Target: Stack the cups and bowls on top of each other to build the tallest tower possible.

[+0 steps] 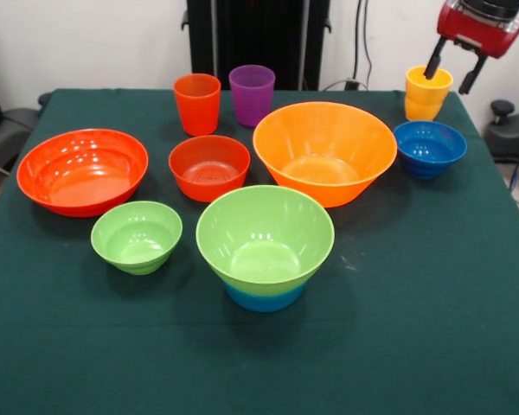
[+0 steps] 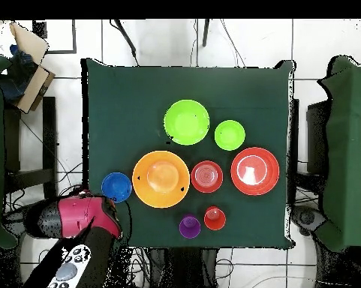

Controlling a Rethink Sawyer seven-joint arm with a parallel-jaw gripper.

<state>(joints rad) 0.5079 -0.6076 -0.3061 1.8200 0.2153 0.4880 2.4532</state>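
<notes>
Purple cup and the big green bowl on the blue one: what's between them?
In the front view, the medium red-orange bowl sits between the purple cup and the large green bowl. The overhead view shows the same, with the big orange bowl alongside.

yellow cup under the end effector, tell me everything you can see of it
The yellow stepped-sided plastic cup stands upright near the far right corner of the dark green cloth-covered table, just behind the small dark blue plastic bowl. It is glossy, tapered and narrower than the bowls. The red and black end effector hangs over it, open, with one dark finger dipping inside the rim and the other outside to the right. The overhead view hides the cup beneath the arm.
</notes>
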